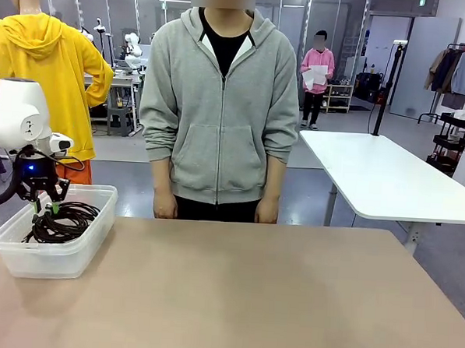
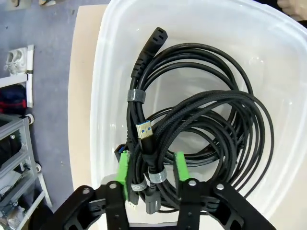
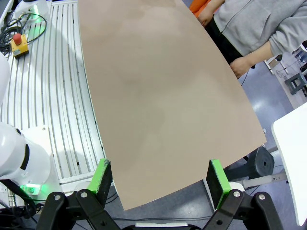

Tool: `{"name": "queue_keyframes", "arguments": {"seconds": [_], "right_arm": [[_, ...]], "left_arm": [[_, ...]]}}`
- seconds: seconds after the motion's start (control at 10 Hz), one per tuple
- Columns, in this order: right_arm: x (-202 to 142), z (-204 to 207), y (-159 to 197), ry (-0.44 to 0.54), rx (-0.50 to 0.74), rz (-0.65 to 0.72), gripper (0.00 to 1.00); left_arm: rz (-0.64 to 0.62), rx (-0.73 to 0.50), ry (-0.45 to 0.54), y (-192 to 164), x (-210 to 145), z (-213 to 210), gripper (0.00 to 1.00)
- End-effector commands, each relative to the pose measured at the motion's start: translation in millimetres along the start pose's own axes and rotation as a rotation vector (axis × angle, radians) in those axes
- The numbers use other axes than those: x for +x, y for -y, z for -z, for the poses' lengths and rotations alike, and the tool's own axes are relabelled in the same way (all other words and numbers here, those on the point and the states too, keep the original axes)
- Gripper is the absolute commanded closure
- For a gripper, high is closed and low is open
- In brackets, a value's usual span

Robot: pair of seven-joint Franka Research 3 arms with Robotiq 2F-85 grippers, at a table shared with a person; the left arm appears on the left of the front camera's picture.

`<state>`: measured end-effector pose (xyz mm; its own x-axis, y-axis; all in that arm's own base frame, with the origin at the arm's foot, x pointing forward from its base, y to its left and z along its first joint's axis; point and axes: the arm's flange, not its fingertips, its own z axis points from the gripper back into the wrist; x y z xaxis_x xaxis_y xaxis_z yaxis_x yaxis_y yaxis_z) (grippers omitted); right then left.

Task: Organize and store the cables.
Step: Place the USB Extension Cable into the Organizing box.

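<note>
- Front view: the left gripper [image 1: 47,205] hangs just over the clear tub [image 1: 25,255]; coiled cables [image 1: 65,221] lie inside below it.
- Left wrist view: its green pads [image 2: 123,168] stand apart, astride the cables' plug ends, gripping nothing.
- Right wrist view: the right gripper [image 3: 160,183] spreads wide above the table [image 3: 153,96].

Translucent glossy plastic bin [image 2: 103,96]; braided matt cables [image 2: 225,120].

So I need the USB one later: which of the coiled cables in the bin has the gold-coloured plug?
The braided cable, lying on top, nearest the left tool; its gold-and-blue USB plug differs from the smooth cable with its moulded black plug.
</note>
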<state>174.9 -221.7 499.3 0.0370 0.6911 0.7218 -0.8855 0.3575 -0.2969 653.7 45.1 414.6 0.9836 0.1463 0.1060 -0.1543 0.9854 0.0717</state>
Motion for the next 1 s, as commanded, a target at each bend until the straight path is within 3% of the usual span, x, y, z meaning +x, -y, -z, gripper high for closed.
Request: {"name": "queue_keyframes", "arguments": {"seconds": [0.0, 0.6, 0.7, 0.9], "right_arm": [[1.2, -0.7, -0.2, 0.001, -0.010, -0.005, 0.00], [1.2, -0.7, -0.2, 0.001, -0.010, -0.005, 0.00], [1.2, -0.7, -0.2, 0.001, -0.010, -0.005, 0.00], [1.2, -0.7, -0.2, 0.001, -0.010, -0.005, 0.00]], "left_arm": [[0.006, 0.008, 0.004, 1.0, -1.1, -8.5, 0.02], [0.091, 0.012, 0.022, 0.7, -14.2, -29.1, 0.00], [0.015, -0.003, 0.030, 1.0, -2.2, -21.0, 0.00], [0.015, -0.003, 0.030, 1.0, -2.2, -21.0, 0.00]]}}
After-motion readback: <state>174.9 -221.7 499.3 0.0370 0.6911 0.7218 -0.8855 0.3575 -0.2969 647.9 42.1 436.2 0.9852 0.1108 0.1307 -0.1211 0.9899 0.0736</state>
